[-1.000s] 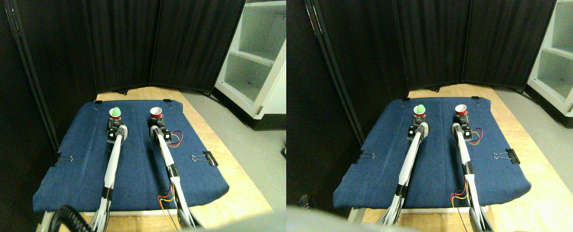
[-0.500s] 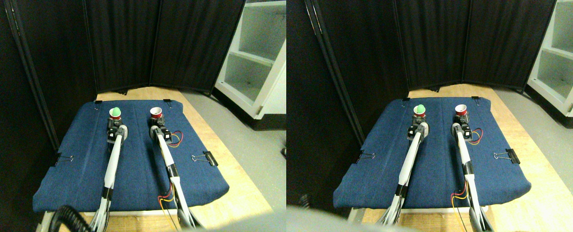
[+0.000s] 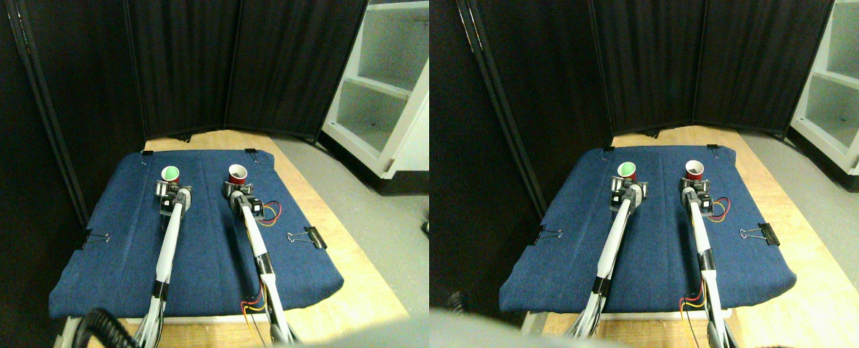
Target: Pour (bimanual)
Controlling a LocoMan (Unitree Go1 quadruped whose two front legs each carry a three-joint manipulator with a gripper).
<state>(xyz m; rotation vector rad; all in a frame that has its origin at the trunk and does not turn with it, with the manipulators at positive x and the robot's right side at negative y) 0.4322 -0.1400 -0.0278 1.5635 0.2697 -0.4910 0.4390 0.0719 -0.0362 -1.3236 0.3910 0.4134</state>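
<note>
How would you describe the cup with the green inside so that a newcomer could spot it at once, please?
Find the blue cloth spread over the wooden table. Two small cups stand near its far edge, each just beyond a manipulator's tip. The green-filled cup is the left one, showing green inside its rim, whereas the red cup beside it shows none.

left paper cup (image 3: 170, 174): white rim, green inside
right paper cup (image 3: 238, 174): red wall, white rim, dark inside
cloth mat (image 3: 204, 246): plain dark blue denim
wooden board (image 3: 360, 279): pale yellow wood
left manipulator limb (image 3: 169, 243): white with black joints
right manipulator limb (image 3: 255, 239): white with black joints
wires (image 3: 270, 210): red and yellow
folding screen (image 3: 183, 65): black
shelf unit (image 3: 382, 80): white
binder clip (image 3: 313, 237): black with silver handles
</note>
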